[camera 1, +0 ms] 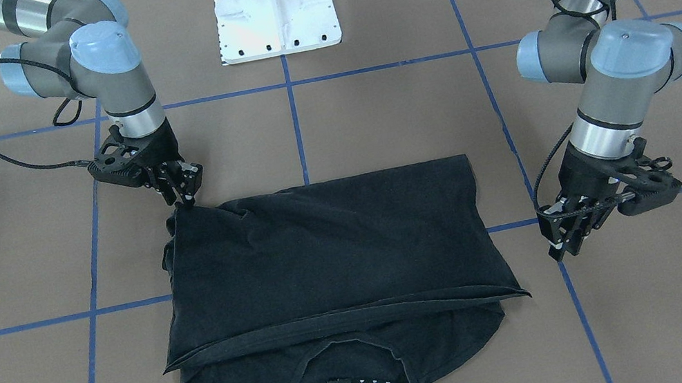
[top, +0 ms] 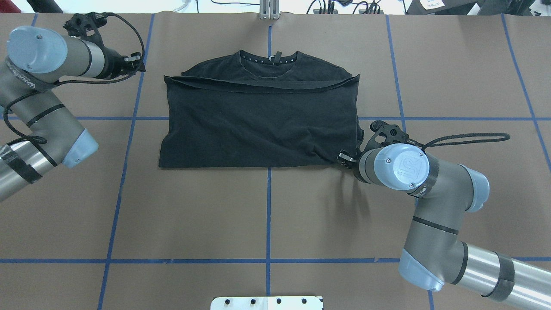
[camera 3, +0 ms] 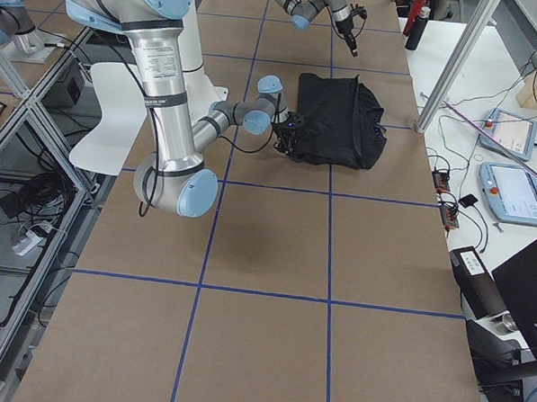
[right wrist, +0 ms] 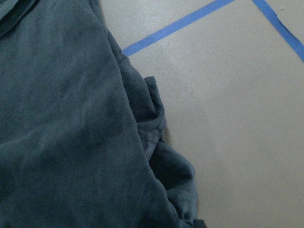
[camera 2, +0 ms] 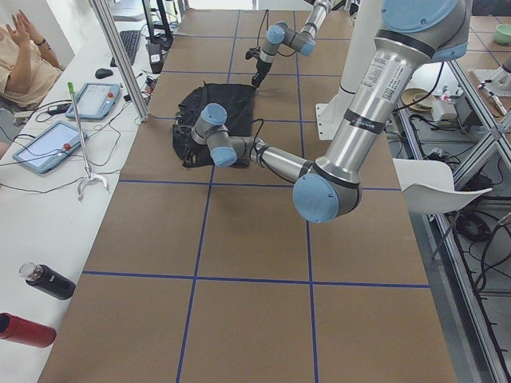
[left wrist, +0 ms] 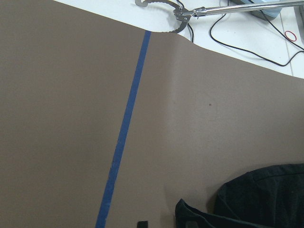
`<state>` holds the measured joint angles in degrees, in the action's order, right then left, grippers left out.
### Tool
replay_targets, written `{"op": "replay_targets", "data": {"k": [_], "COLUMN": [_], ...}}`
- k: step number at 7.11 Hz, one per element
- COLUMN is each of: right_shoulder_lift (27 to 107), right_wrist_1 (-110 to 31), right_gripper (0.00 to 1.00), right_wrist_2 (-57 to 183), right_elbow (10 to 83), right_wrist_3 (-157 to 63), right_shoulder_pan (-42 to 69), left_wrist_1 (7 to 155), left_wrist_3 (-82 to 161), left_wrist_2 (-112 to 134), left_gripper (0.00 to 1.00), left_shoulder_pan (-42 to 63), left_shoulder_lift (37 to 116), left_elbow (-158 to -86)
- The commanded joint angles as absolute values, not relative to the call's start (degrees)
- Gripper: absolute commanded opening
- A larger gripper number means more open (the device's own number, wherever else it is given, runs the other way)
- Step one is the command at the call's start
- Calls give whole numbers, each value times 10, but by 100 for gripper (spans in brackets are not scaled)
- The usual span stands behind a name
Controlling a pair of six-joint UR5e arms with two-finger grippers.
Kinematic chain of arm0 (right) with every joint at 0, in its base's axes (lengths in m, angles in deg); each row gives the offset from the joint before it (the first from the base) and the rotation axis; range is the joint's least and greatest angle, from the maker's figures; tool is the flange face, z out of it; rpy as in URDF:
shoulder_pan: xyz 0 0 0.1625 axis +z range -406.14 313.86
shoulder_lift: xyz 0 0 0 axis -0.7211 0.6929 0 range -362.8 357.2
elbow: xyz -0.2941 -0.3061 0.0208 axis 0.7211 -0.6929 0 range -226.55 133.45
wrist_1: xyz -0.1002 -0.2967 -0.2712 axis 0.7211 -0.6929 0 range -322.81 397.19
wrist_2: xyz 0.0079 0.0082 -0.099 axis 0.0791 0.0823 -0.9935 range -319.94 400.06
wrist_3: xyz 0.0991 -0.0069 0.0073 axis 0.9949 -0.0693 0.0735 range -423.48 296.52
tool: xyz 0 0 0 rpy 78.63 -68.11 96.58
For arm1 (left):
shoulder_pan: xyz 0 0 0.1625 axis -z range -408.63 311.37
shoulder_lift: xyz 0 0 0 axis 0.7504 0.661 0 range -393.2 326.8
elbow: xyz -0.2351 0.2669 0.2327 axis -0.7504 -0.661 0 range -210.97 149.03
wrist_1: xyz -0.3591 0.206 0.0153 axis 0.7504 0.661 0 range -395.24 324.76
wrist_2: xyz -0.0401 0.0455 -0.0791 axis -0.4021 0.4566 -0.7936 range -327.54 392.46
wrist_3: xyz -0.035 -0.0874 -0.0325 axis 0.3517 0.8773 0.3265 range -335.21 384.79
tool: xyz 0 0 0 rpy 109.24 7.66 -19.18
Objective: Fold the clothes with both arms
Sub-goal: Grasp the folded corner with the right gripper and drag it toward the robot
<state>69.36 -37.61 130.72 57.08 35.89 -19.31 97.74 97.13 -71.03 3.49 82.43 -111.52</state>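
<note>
The black t-shirt [top: 258,125] lies on the table, its lower half folded up so the hem edge [top: 262,85] rests just below the collar [top: 269,58]. My right gripper [camera 1: 185,196] stands at the shirt's near right corner [top: 340,156] and is closing on the bunched cloth there. In the right wrist view that rumpled corner [right wrist: 156,156] fills the lower frame. My left gripper [camera 1: 565,249] hovers over bare table, apart from the shirt's left edge, with its fingers slightly parted. A shirt edge [left wrist: 247,199] shows at the bottom right of the left wrist view.
The white pedestal base [camera 1: 273,7] stands at the robot side of the table. Blue tape lines [top: 269,215] cross the brown table cover. Past the far edge sit tablets [camera 2: 96,100], a grabber tool [camera 2: 84,159] and bottles [camera 2: 48,281]. A person's raised hands [camera 2: 20,32] show there.
</note>
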Motion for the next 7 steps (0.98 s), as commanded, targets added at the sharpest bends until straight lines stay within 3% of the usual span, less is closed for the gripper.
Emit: {"op": "replay_targets", "data": {"k": [1,7], "right_shoulder_lift": [694,721], "right_wrist_1": [-376,-377], "right_gripper": [0,0], "right_wrist_2": [1307,1326], "right_elbow": [572,619], "right_wrist_3": [358,353], "right_shoulder_pan": [-192,-176], "left_wrist_1": [977,976], "left_wrist_3": [971,973], "left_wrist_2": [-709,-709], "left_gripper": [38,38], "left_shoulder_pan": [35,35], "left_shoulder_lift": [823,814], "left_elbow": [-1116,-1140]}}
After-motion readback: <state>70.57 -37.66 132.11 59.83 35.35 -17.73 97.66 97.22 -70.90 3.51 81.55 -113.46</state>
